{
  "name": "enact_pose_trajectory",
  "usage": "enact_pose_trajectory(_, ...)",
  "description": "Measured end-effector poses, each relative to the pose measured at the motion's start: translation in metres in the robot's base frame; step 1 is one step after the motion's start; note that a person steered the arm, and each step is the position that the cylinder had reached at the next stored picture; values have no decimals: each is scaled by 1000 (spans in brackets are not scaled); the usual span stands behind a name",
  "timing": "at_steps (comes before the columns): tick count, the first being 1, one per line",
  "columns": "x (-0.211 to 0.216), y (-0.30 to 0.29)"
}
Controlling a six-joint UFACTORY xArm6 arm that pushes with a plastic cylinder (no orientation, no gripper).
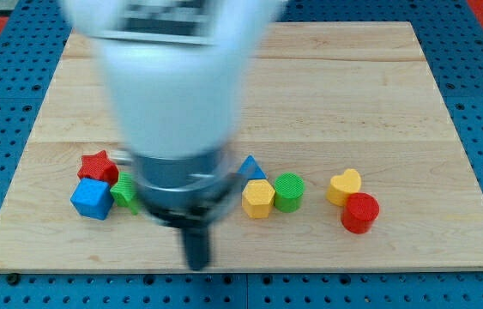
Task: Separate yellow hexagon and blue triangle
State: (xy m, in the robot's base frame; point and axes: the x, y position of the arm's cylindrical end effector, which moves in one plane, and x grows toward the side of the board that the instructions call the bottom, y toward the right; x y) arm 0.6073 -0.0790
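The yellow hexagon [258,199] lies on the wooden board [361,94] right of centre near the view's bottom. The blue triangle [252,167] sits just above it, touching or nearly touching, partly hidden by my arm. My tip [196,263] is at the end of the dark rod, low on the board, to the left of and below both blocks, apart from them.
A green cylinder [289,191] touches the hexagon's right side. A yellow heart [344,185] and a red cylinder [360,213] lie further right. A red star [98,165], a blue cube [92,198] and a green block [125,191] cluster at the left, partly behind my arm.
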Motion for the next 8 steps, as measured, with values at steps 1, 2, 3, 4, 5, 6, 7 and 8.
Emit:
enact_pose_trajectory(1,-33,-4)
enact_pose_trajectory(2,-50,56)
enact_pose_trajectory(3,-75,85)
enact_pose_trajectory(4,-72,75)
enact_pose_trajectory(5,-66,14)
enact_pose_trajectory(6,-98,1)
enact_pose_trajectory(7,-122,61)
enact_pose_trajectory(8,-70,140)
